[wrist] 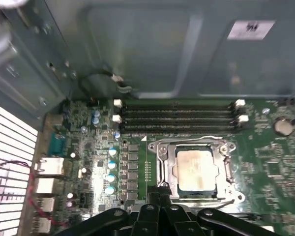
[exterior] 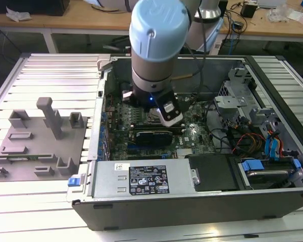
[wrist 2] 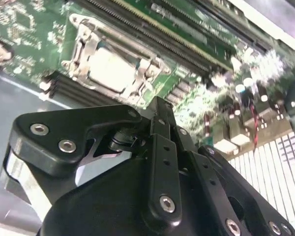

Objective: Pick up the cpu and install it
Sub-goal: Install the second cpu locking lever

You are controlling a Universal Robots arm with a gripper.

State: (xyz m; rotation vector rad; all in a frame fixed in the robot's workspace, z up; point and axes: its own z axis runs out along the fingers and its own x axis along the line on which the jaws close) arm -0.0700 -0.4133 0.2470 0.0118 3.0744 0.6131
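Note:
The cpu (wrist: pixel 196 169) (wrist 2: pixel 110 69), a small pale silver square, lies flat inside the metal socket frame (wrist: pixel 160 162) (wrist 2: pixel 81 46) on the green motherboard (wrist: pixel 270 167). My gripper (wrist: pixel 160 195) (wrist 2: pixel 157 104) hovers just beside the socket with its black fingers drawn together and nothing between them. In the exterior view the arm's pale blue wrist (exterior: pixel 154 50) reaches down into the open computer case (exterior: pixel 192 201), covering the socket area.
Black memory slots (wrist: pixel 177 115) run along the socket's far side. A power supply (exterior: pixel 141 179), drive bays with blue tabs (exterior: pixel 252 164) and loose cables (exterior: pixel 242 138) crowd the case. A grey tray (exterior: pixel 40 136) with upright fixtures sits at the exterior view's left.

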